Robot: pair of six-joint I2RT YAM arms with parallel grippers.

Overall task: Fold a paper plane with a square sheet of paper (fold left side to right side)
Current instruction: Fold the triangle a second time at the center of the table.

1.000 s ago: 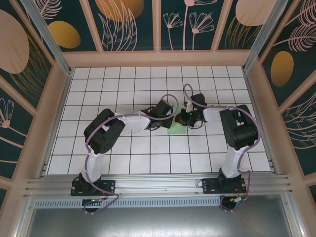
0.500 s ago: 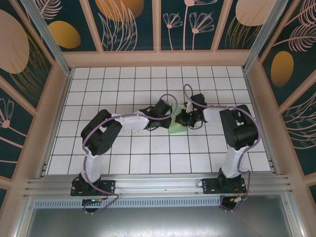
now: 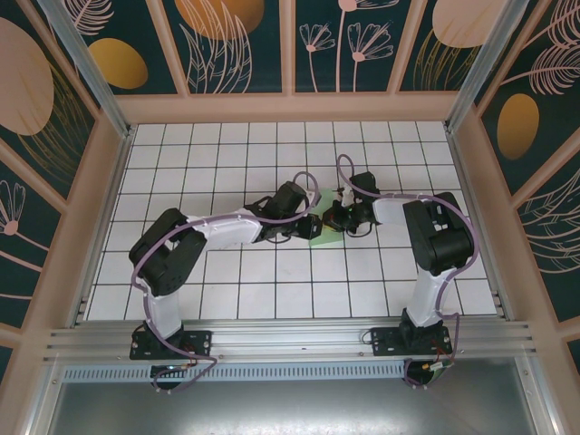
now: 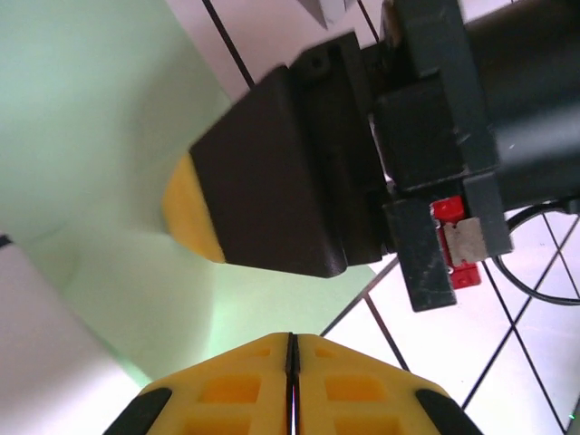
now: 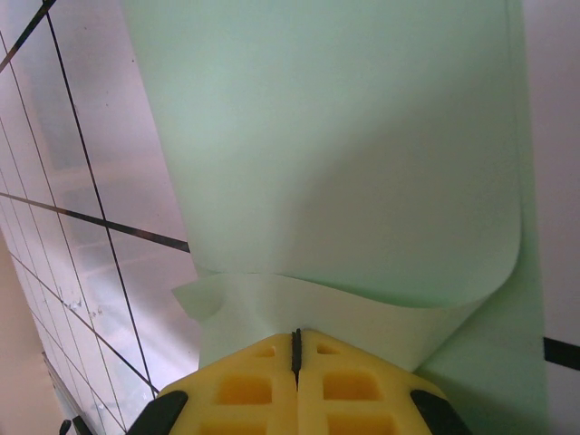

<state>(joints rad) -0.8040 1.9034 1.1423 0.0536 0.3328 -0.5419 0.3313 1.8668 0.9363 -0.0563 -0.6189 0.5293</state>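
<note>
The square sheet of paper, pale mint green, lies on the white grid tiles between the two grippers. In the right wrist view one edge of the paper curls up and over to my right gripper, which is shut on that lifted edge. My left gripper is shut, its yellow tips just above the paper, with nothing visibly between them. A black, yellow-tipped finger of the right gripper rests on the sheet straight ahead of it. From above, the left gripper and right gripper nearly touch. The paper plane is out of view.
The white grid table spreads all round the paper. Wooden walls with painted panels close in the left, right and back. A metal rail holding both arm bases runs along the near edge.
The left arm has lifted its gripper above the paper's left edge beside the right gripper. The right arm has held still.
</note>
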